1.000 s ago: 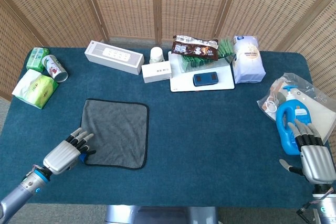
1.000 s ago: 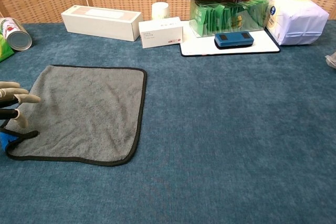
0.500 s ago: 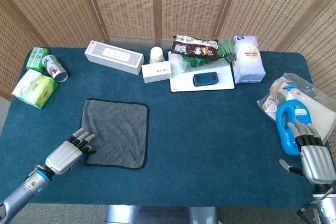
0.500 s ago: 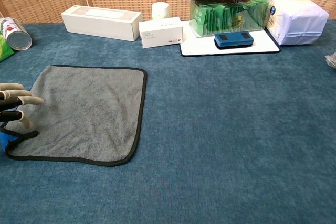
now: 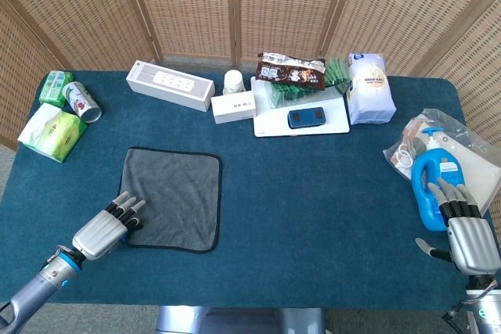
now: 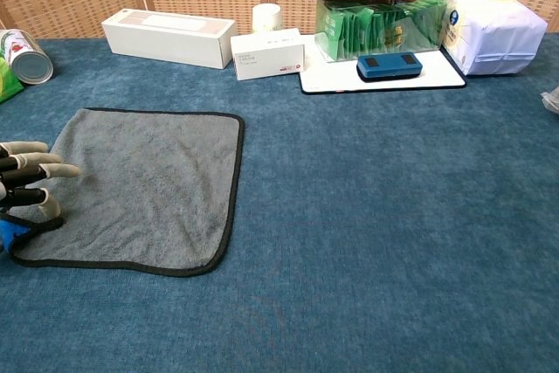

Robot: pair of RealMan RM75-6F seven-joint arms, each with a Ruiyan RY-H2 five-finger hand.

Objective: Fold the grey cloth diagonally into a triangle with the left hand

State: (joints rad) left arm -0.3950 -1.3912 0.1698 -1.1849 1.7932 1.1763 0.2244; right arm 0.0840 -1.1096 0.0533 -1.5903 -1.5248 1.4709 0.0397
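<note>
Edging slightly forward since a second ago, the left hand (image 5: 107,228) rests with fingers (image 6: 39,169) spread and holding nothing on the near left corner of the flat grey cloth (image 5: 174,197), while only the head view shows the right hand (image 5: 467,232), fingers extended, just in front of a blue bottle (image 5: 433,185) whose label is unreadable.

Grey cloth (image 5: 174,197) with black edging, spread flat and unfolded on blue counter (image 5: 313,209), near left front; near-left corner slightly lifted.
</note>
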